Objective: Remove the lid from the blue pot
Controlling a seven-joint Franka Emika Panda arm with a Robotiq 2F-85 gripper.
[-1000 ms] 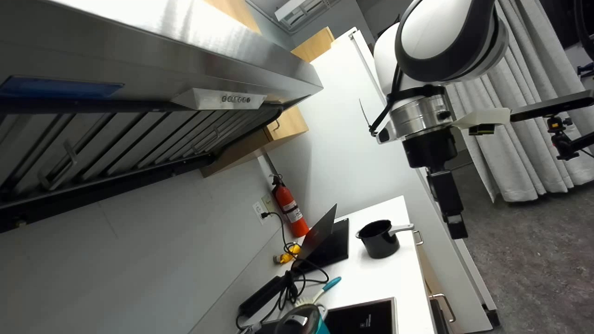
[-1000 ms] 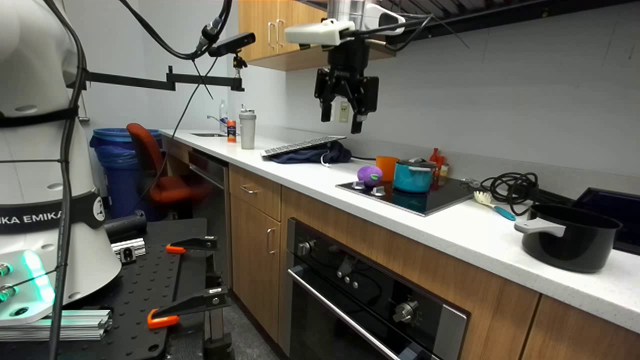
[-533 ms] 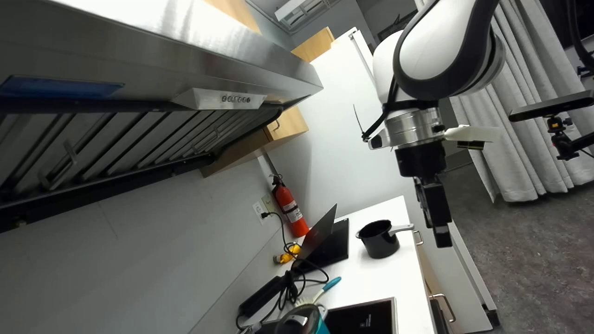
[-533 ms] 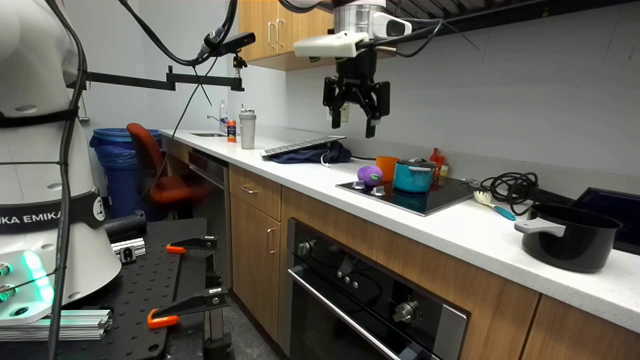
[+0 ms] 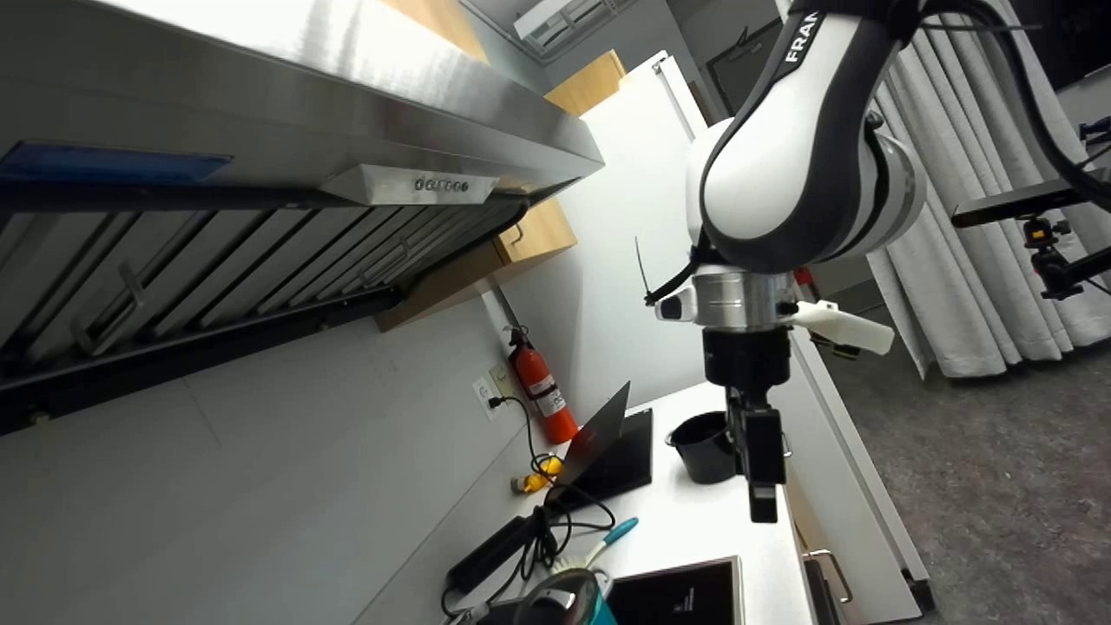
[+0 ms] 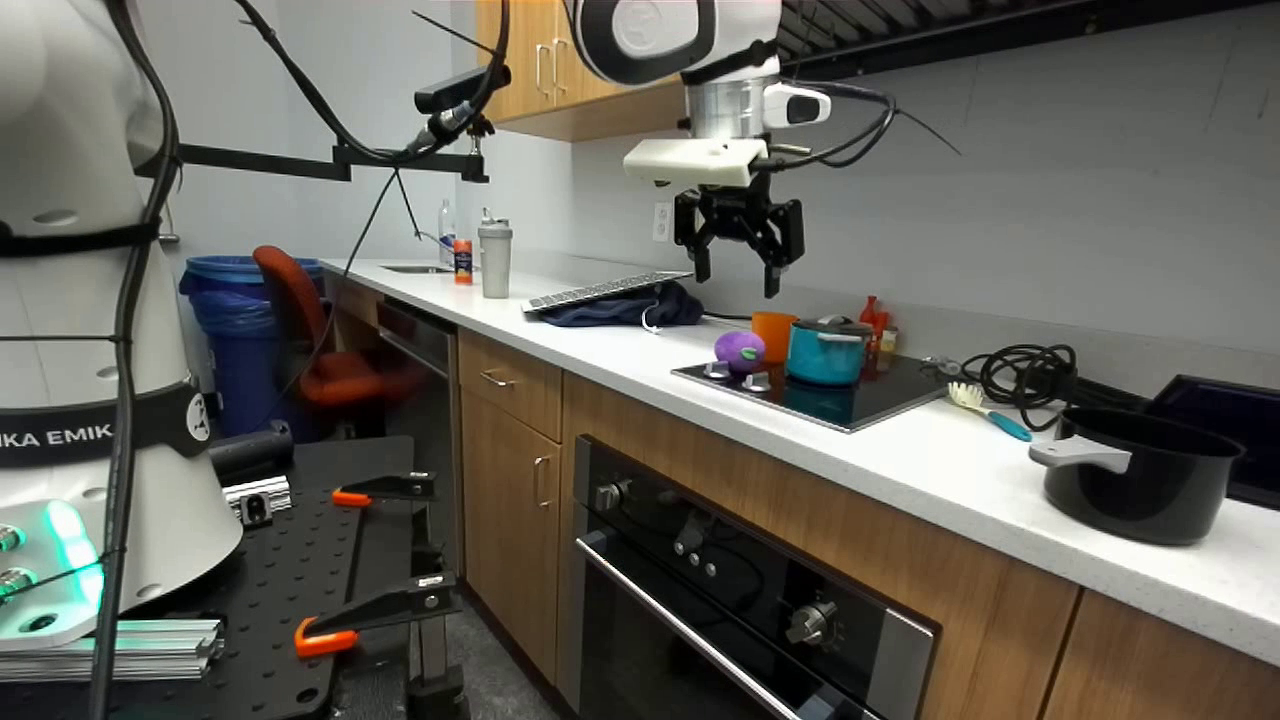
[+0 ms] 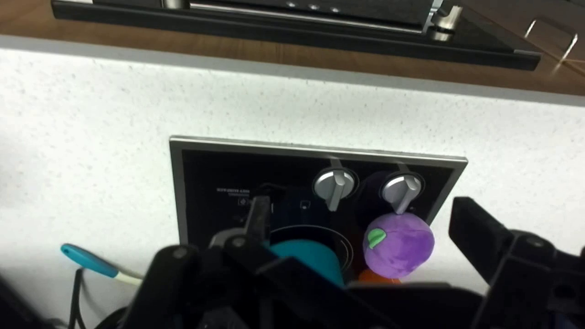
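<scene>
The blue pot (image 6: 828, 358) is teal and stands upright on the black cooktop. Its dark glass lid (image 6: 835, 325) is on it, and in an exterior view the pot (image 5: 602, 613) and lid (image 5: 548, 602) show at the bottom edge. In the wrist view the pot (image 7: 311, 256) is partly hidden behind a finger, and its lid is hidden. My gripper (image 6: 738, 278) is open and empty, above and to the right of the pot in that exterior view, apart from it. It also shows edge-on in an exterior view (image 5: 764, 508).
A purple plush toy (image 6: 740, 351) and an orange cup (image 6: 774, 335) stand close beside the pot. A black pot with grey handle (image 6: 1140, 480), a brush (image 6: 990, 410) and coiled cable (image 6: 1025, 375) lie further along the counter. A range hood (image 5: 260, 174) hangs above.
My gripper has come down toward the counter, moving right in one exterior picture and left in the other. It stays open. The pot and lid have not moved.
</scene>
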